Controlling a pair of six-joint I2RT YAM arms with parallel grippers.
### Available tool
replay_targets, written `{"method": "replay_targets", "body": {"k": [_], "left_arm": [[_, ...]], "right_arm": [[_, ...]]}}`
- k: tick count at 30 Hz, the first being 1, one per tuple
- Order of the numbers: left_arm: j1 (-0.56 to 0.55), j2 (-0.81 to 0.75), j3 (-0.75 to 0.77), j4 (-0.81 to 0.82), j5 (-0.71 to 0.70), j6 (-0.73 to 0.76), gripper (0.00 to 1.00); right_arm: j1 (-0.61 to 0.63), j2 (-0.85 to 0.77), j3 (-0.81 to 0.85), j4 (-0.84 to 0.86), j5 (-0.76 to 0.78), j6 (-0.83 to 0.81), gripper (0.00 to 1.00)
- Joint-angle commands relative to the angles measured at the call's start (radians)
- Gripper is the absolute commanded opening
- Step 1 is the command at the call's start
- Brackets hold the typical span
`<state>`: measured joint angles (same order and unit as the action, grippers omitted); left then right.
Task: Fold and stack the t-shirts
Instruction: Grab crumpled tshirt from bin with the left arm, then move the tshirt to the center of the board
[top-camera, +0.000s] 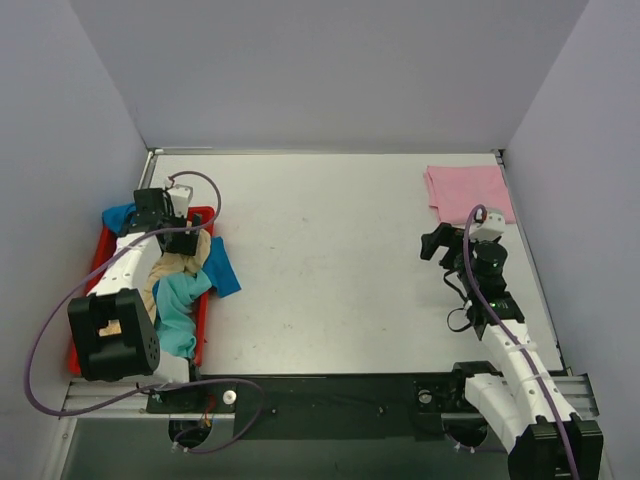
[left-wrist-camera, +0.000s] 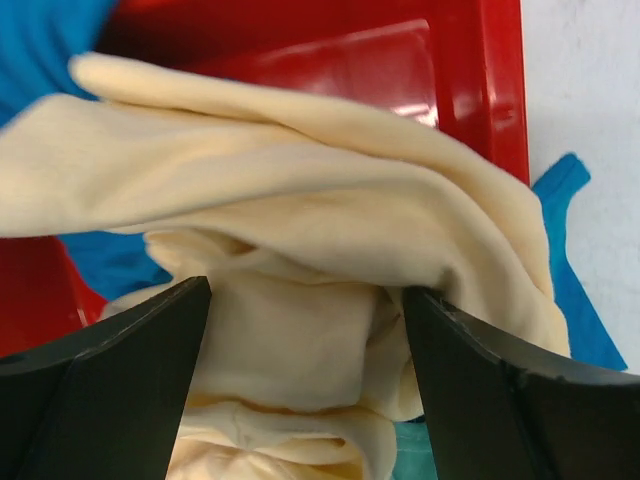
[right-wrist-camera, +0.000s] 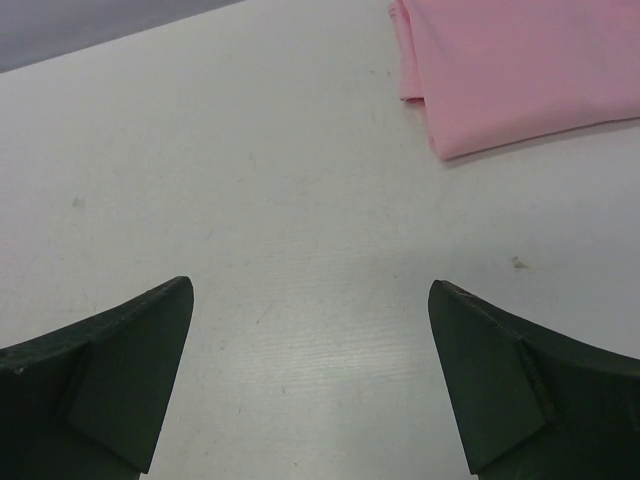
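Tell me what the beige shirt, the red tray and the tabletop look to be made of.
Beige shirt: soft cloth, likely cotton, matte; it slumps in loose rounded folds.
Red tray: hard plastic, glossy; white glints sit on its smooth moulded wall.
Tabletop: rigid pale grey sheet, matte, with faint specks and scuffs; the exact material is unclear.

The left arm (top-camera: 128, 268) and the right arm (top-camera: 520, 372) are both built of smooth white shells joined by blocky black joint housings. The large black housing (top-camera: 112, 338) on the left one shows a small tan patch on its face. A thin purple cable (top-camera: 36, 345) trails off the left arm and a second purple cable (top-camera: 465, 262) runs along the right, both arms rising from a black base rail (top-camera: 330, 405). The left fingers (left-wrist-camera: 100, 380) and the right fingers (right-wrist-camera: 510, 390) are matte, near-black wedges with flat, faceted faces.
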<state>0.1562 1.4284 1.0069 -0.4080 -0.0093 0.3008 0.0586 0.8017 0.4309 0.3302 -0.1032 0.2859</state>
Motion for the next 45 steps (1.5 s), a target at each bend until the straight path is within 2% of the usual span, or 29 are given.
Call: {"method": "replay_targets", "body": {"k": [1, 3, 5, 6, 7, 8, 12, 14, 16, 21, 25, 27, 30, 32, 35, 37, 41, 45], "left_arm": [[-0.001, 0.056, 0.059, -0.095, 0.049, 0.02, 0.88], [0.0, 0.095, 0.07, -0.112, 0.042, 0.034, 0.83], [0.0, 0.121, 0.091, -0.143, 0.043, 0.047, 0.59], [0.0, 0.122, 0.104, -0.153, 0.037, 0.047, 0.31], [0.0, 0.109, 0.108, -0.158, 0.035, 0.043, 0.08], [0.0, 0.09, 0.117, -0.16, 0.035, 0.032, 0.0], [-0.006, -0.098, 0.15, -0.121, 0.049, 0.04, 0.0], [-0.012, -0.224, 0.199, -0.121, 0.061, 0.05, 0.0], [-0.018, -0.284, 0.268, -0.15, 0.086, 0.063, 0.0], [-0.047, -0.356, 0.505, -0.232, 0.21, 0.078, 0.0], [-0.109, -0.368, 0.663, -0.262, 0.368, 0.04, 0.0], [-0.147, -0.341, 0.758, -0.308, 0.471, 0.014, 0.0], [-0.254, -0.272, 0.857, -0.348, 0.537, -0.025, 0.0], [-0.346, -0.228, 0.869, -0.364, 0.52, -0.032, 0.0], [-0.509, -0.149, 0.862, -0.394, 0.39, 0.023, 0.0], [-0.605, -0.094, 0.832, -0.391, 0.416, 0.053, 0.0], [-0.69, 0.097, 0.815, -0.345, 0.453, 0.052, 0.0], [-0.724, 0.341, 0.912, -0.357, 0.509, -0.015, 0.0]], "right_arm": [[0.006, 0.005, 0.003, 0.012, -0.053, -0.016, 0.98], [0.006, 0.014, 0.012, 0.006, -0.056, -0.017, 0.98], [0.007, 0.019, 0.026, -0.009, -0.056, -0.022, 0.98], [0.007, 0.016, 0.028, -0.014, -0.056, -0.022, 0.98], [0.007, 0.014, 0.031, -0.017, -0.056, -0.022, 0.98], [0.009, 0.005, 0.032, -0.02, -0.055, -0.021, 0.98], [0.021, -0.021, 0.048, -0.036, -0.05, -0.027, 0.98], [0.035, -0.027, 0.068, -0.052, -0.056, -0.036, 0.98], [0.055, -0.027, 0.095, -0.066, -0.072, -0.05, 0.98], [0.145, -0.003, 0.163, -0.074, -0.072, -0.1, 0.98], [0.179, 0.042, 0.229, -0.072, -0.153, -0.1, 0.99], [0.179, 0.068, 0.273, -0.079, -0.225, -0.088, 0.99], [0.181, 0.102, 0.35, -0.137, -0.326, -0.086, 0.99], [0.181, 0.119, 0.397, -0.183, -0.352, -0.09, 1.0], [0.181, 0.139, 0.436, -0.241, -0.36, -0.103, 1.0], [0.178, 0.146, 0.463, -0.31, -0.34, -0.113, 1.0], [0.158, 0.151, 0.476, -0.417, -0.284, -0.123, 1.0], [0.12, 0.178, 0.499, -0.522, -0.262, -0.143, 1.0]]}}
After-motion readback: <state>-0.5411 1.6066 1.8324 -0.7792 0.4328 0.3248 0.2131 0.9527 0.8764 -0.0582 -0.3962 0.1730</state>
